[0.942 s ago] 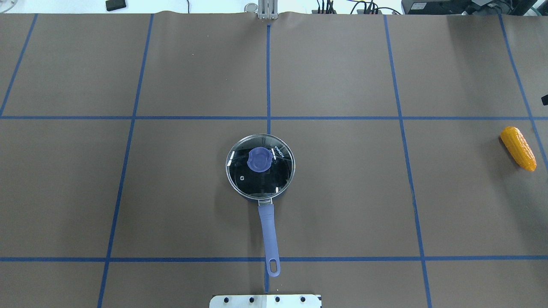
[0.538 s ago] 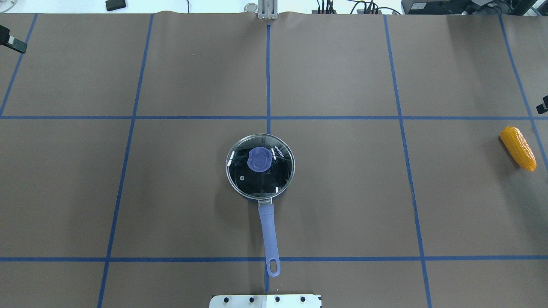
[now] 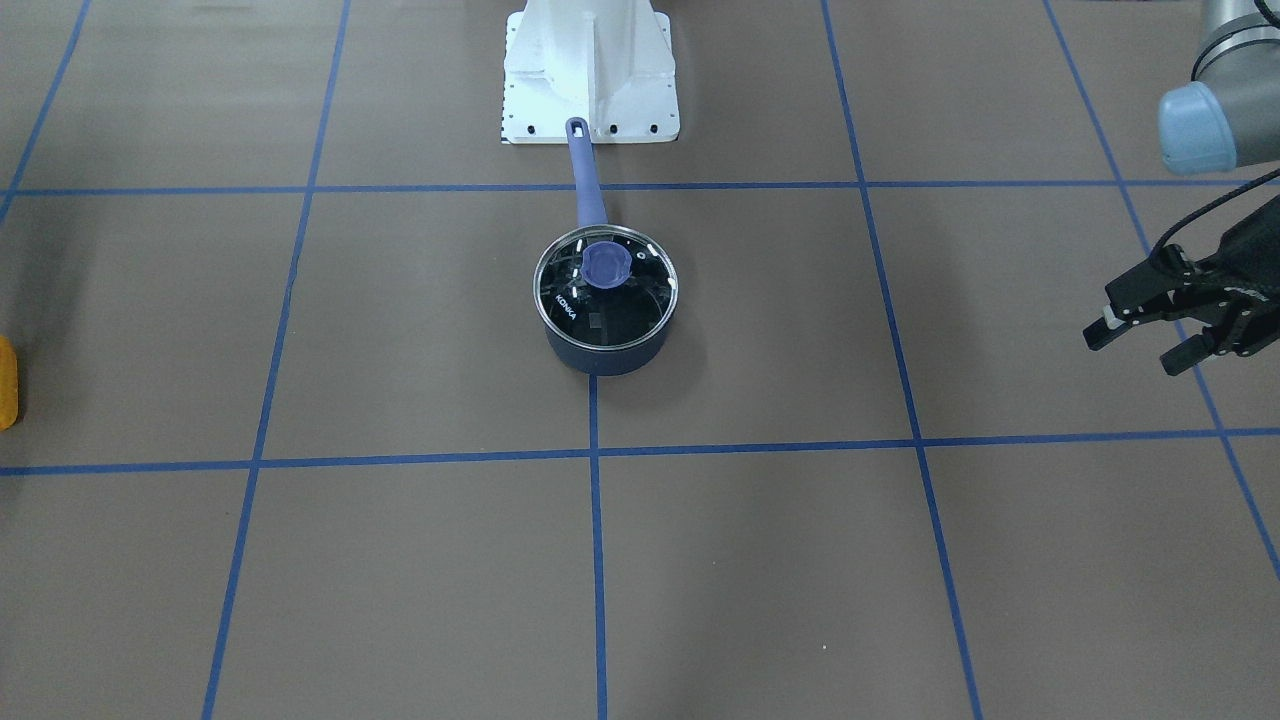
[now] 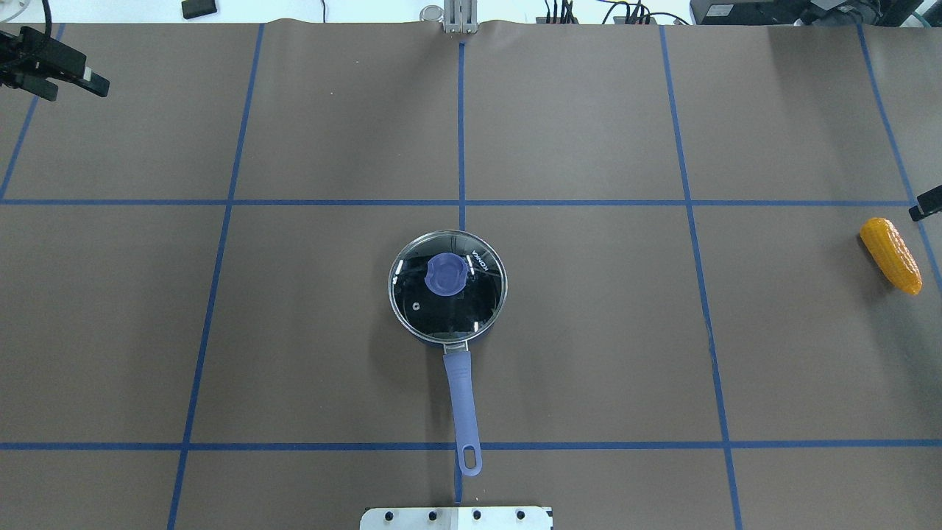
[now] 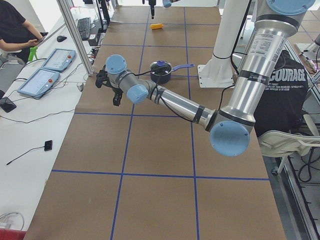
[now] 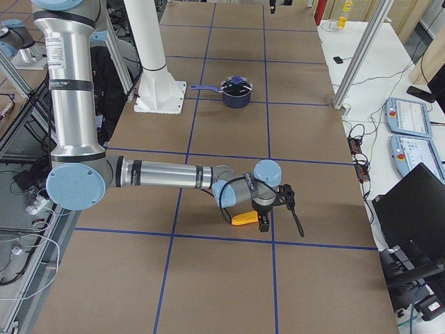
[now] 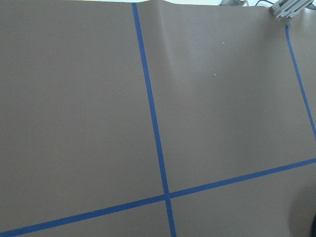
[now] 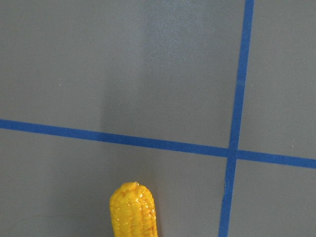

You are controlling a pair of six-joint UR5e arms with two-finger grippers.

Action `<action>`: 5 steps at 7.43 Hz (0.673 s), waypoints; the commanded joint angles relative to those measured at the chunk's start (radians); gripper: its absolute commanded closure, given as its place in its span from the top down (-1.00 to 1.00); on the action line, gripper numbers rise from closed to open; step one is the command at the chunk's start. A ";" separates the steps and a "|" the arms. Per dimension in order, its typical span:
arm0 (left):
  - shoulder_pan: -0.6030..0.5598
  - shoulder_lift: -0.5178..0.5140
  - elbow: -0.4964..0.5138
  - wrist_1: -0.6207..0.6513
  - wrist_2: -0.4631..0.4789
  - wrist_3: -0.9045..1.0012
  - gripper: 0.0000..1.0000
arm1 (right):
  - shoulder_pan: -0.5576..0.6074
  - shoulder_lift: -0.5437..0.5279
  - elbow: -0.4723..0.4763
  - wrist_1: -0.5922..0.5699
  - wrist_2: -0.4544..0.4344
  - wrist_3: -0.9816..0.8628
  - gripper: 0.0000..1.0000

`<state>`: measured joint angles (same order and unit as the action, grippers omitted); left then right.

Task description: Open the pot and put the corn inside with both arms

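Yellow-orange corn (image 4: 891,255) lies at the right edge of the counter (image 4: 589,353), well apart from the lidded pot (image 3: 605,355). The right gripper (image 4: 926,208) hovers near the corn, and its jaws are apart. A glancing contact may roll the corn off. The left gripper (image 3: 1140,343), jaws apart, is far from the lid knob (image 4: 445,274).

Overhead and front cams oppose, sharing the pot (image 3: 606,358); side cams sight along the table (image 5: 160,145); wrist cams close, downward.
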<state>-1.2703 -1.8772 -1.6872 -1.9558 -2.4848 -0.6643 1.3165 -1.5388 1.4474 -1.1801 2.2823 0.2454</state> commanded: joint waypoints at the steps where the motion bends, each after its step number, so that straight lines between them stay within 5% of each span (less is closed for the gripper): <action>1: 0.045 -0.002 -0.034 0.000 0.030 -0.063 0.96 | -0.025 -0.017 -0.001 0.019 -0.009 -0.001 1.00; 5: 0.069 -0.010 -0.054 0.000 0.050 -0.097 0.96 | -0.085 -0.020 -0.015 0.033 -0.044 -0.001 1.00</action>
<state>-1.2039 -1.8849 -1.7363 -1.9558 -2.4356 -0.7548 1.2493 -1.5581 1.4350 -1.1578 2.2420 0.2444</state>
